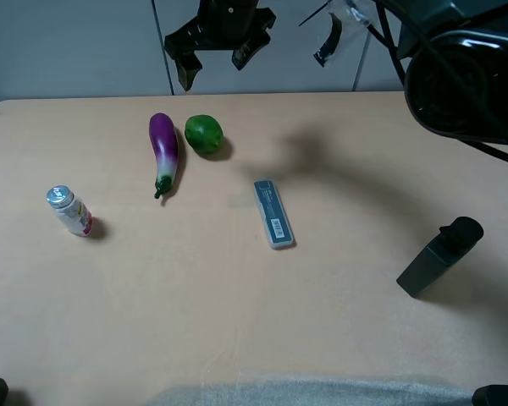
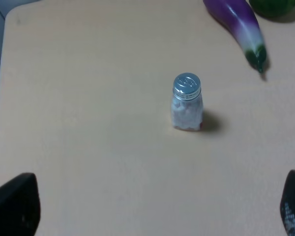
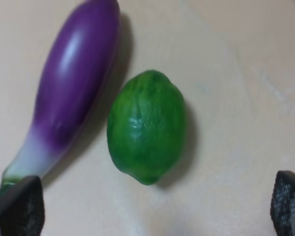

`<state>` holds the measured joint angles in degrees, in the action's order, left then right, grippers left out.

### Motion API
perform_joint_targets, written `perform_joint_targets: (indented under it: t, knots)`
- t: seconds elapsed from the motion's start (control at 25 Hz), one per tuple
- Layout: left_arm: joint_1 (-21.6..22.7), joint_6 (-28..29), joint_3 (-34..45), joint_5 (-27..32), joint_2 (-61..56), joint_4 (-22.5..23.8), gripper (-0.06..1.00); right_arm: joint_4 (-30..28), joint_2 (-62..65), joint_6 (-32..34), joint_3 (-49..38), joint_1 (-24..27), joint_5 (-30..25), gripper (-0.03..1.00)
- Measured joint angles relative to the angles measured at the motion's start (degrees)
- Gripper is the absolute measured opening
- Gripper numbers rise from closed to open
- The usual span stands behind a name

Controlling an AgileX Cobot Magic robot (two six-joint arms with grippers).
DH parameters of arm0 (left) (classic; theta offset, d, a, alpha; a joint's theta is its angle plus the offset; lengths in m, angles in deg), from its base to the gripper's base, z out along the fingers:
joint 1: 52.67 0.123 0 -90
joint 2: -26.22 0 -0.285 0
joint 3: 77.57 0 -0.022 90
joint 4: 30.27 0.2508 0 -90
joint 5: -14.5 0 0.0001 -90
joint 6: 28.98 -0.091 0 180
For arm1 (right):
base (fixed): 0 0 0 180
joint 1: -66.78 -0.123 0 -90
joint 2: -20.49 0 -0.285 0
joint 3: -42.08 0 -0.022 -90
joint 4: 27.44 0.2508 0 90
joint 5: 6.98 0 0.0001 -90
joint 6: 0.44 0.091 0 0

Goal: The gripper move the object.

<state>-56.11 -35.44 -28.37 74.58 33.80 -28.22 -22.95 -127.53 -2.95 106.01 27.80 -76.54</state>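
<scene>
The lime (image 2: 274,7) is mostly cut off by the left wrist frame, the eggplant's (image 3: 64,93) stem end hides behind a right pincer (image 3: 152,206) fingertip (image 3: 17,206), and the barcode case's (image 1: 273,214) label is way too tiny to read.

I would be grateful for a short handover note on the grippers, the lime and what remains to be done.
Right gripper: open, empty, above the lime, not touching it.
Left gripper: open, empty, facing the small bottle.
The lime lies on the table just beside the eggplant, toward the far edge; whether they touch is unclear.
Done: nothing gripped yet.
Left: lower the right gripper, close on the lime without nudging the eggplant, move it.
</scene>
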Motion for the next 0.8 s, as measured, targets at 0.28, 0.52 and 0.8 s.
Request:
perform_joint_targets:
  t: [0.28, 0.52, 0.8]
  knots:
    - [0.0, 0.0, 0.0, 0.0, 0.0, 0.0, 0.97, 1.2, 4.0, -1.2, -0.4, 0.0, -0.1, 0.69]
    - [0.0, 0.0, 0.0, 0.0, 0.0, 0.0, 0.97, 1.3, 10.1, -2.0, -4.7, 0.0, -0.1, 0.69]
    - [0.0, 0.0, 0.0, 0.0, 0.0, 0.0, 0.97, -1.1, 20.3, -3.8, -17.2, 0.0, -0.1, 0.69]
